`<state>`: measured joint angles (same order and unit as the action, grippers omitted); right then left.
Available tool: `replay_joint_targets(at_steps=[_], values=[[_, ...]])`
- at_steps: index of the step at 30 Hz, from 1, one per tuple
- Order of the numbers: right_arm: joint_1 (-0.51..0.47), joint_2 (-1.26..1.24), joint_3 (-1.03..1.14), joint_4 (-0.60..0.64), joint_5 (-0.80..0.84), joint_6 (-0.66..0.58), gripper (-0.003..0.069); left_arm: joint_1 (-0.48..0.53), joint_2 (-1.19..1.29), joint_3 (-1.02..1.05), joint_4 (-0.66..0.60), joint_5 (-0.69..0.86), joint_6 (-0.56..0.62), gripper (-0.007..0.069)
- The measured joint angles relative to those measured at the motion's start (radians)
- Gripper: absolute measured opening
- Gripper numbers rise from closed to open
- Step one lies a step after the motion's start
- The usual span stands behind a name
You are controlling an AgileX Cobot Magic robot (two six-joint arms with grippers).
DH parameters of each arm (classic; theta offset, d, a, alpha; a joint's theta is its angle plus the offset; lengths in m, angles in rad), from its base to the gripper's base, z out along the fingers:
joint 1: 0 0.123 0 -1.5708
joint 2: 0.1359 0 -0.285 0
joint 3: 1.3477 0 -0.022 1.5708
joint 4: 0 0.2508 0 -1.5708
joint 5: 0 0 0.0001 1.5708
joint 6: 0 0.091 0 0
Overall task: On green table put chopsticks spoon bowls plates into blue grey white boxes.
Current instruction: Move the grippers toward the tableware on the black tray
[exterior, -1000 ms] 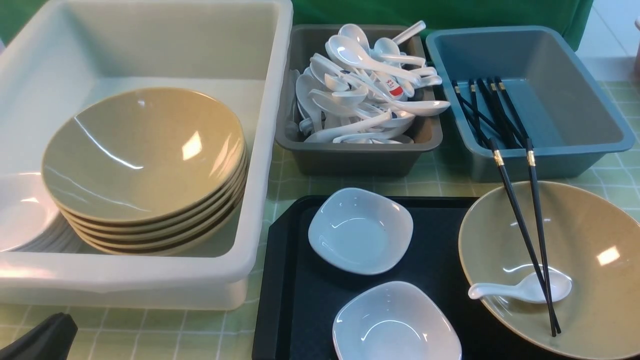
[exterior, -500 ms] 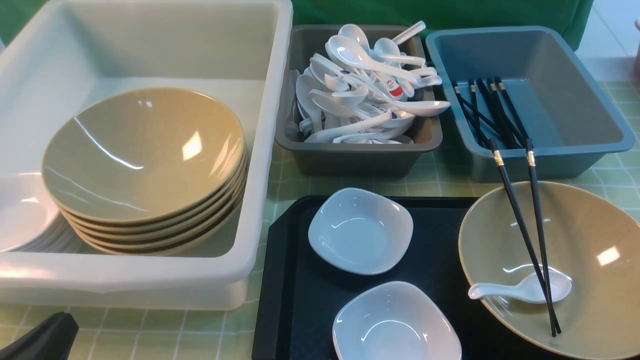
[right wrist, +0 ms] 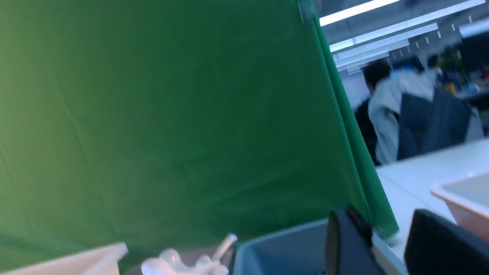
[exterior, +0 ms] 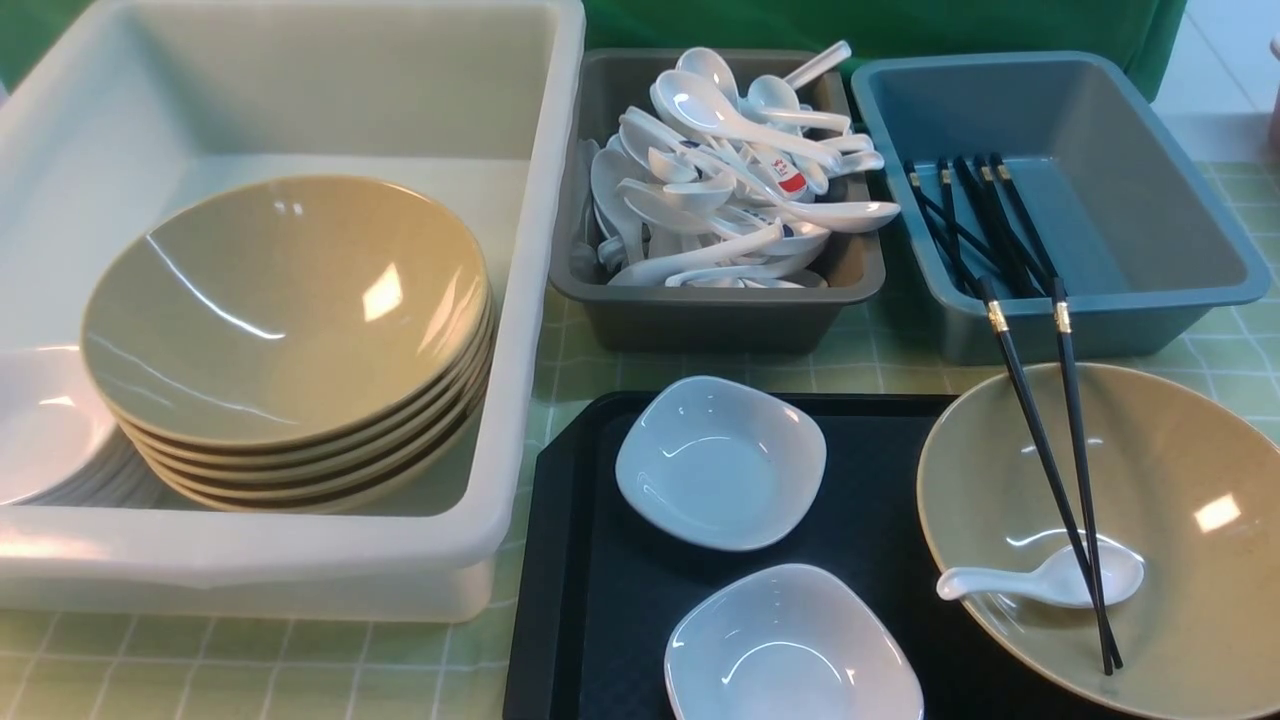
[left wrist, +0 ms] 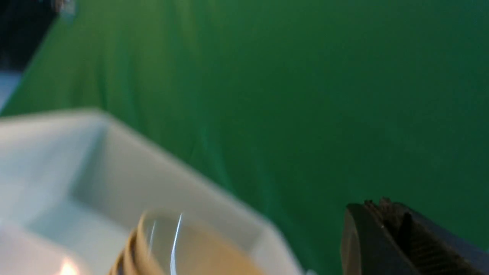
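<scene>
A stack of tan bowls [exterior: 285,300] sits in the white box [exterior: 540,300], with white plates [exterior: 40,420] beside it. Many white spoons [exterior: 730,170] fill the grey box [exterior: 700,320]. Black chopsticks [exterior: 965,210] lie in the blue box [exterior: 1180,200]. On the black tray [exterior: 580,560] stand two small white dishes [exterior: 720,460] [exterior: 790,650] and a large tan bowl [exterior: 1180,480]. That bowl holds a white spoon [exterior: 1050,580] and a pair of chopsticks [exterior: 1050,450] leaning onto the blue box's front rim. My left gripper [left wrist: 382,206] is shut and empty, seen only from its wrist. My right gripper [right wrist: 386,229] is open and empty.
A green backdrop [exterior: 900,25] hangs behind the boxes. The table wears a green checked cloth [exterior: 250,670]. In the right wrist view a pinkish container [right wrist: 462,202] stands on a white table to the right, with people further off.
The black tip of my left gripper, at the front view's lower left corner earlier, has withdrawn out of that view. Nothing on the table has moved.
</scene>
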<state>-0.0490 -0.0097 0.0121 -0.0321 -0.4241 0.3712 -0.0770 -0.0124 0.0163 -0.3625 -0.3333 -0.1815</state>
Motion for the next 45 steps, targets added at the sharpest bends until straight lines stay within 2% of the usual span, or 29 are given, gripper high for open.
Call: replay_joint_targets(at_steps=[4,8,10,11,13,16,18,20,23,25,27,28,31,32,33,35,37,38,40,41,45], values=[[0.000,0.016,-0.114,0.000,0.048,0.004,0.0236,0.000,0.007,-0.103,-0.001,-0.013,-0.006,-0.0002],[0.000,0.187,-0.388,0.000,0.117,-0.023,0.0236,0.000,0.155,-0.390,0.014,0.088,-0.006,-0.0002],[0.000,0.285,-0.560,0.000,0.218,-0.064,0.0236,0.000,0.273,-0.560,0.054,0.236,-0.006,-0.0002],[0.000,0.285,-0.560,0.000,0.218,-0.064,0.0236,0.000,0.284,-0.575,0.058,0.253,-0.006,-0.0002],[0.000,0.408,-0.708,0.000,0.380,-0.126,0.0236,0.000,0.417,-0.741,0.118,0.467,0.006,-0.0002],[0.000,0.533,-0.831,0.000,0.606,-0.244,0.0236,0.000,0.570,-0.871,0.191,0.704,0.032,-0.0002],[0.000,0.606,-0.854,0.000,0.720,-0.316,0.0236,0.000,0.657,-0.908,0.242,0.802,0.041,-0.0002],[0.000,0.642,-0.856,0.004,0.771,-0.322,0.0236,0.000,0.690,-0.910,0.252,0.825,0.044,-0.0002],[0.000,0.717,-0.858,0.060,0.891,-0.325,0.0236,-0.013,0.730,-0.893,0.235,0.856,0.051,-0.0002],[0.000,0.804,-0.858,0.175,1.027,-0.449,0.0236,-0.081,0.737,-0.852,0.162,0.865,0.092,-0.0002],[0.003,0.839,-0.858,0.220,1.069,-0.496,0.0236,-0.114,0.737,-0.836,0.128,0.867,0.120,-0.0002],[0.021,0.909,-0.858,0.289,1.121,-0.555,0.0236,-0.176,0.738,-0.809,0.057,0.867,0.190,-0.0002],[0.075,1.014,-0.858,0.329,1.161,-0.603,0.0236,-0.272,0.757,-0.787,-0.060,0.874,0.292,-0.0002],[0.087,1.030,-0.858,0.331,1.162,-0.607,0.0236,-0.279,0.759,-0.786,-0.068,0.877,0.307,-0.0002],[0.140,1.095,-0.858,0.331,1.155,-0.610,0.0239,-0.335,0.785,-0.786,-0.136,0.883,0.369,-0.0002],[0.205,1.155,-0.858,0.309,1.117,-0.596,0.0253,-0.384,0.817,-0.786,-0.188,0.896,0.443,-0.0002],[0.238,1.213,-0.859,0.248,1.077,-0.527,0.0277,-0.421,0.847,-0.786,-0.218,0.904,0.486,-0.0002],[0.241,1.253,-0.861,0.195,1.048,-0.461,0.0300,-0.437,0.870,-0.786,-0.234,0.911,0.508,-0.0002],[0.239,1.286,-0.864,0.153,1.038,-0.419,0.0318,-0.445,0.882,-0.786,-0.244,0.915,0.515,-0.0002],[0.230,1.336,-0.869,0.113,1.027,-0.359,0.0367,-0.451,0.891,-0.786,-0.256,0.924,0.523,-0.0002],[0.226,1.410,-0.879,0.101,1.011,-0.335,0.0461,-0.451,0.896,-0.786,-0.268,0.926,0.529,-0.0002]])
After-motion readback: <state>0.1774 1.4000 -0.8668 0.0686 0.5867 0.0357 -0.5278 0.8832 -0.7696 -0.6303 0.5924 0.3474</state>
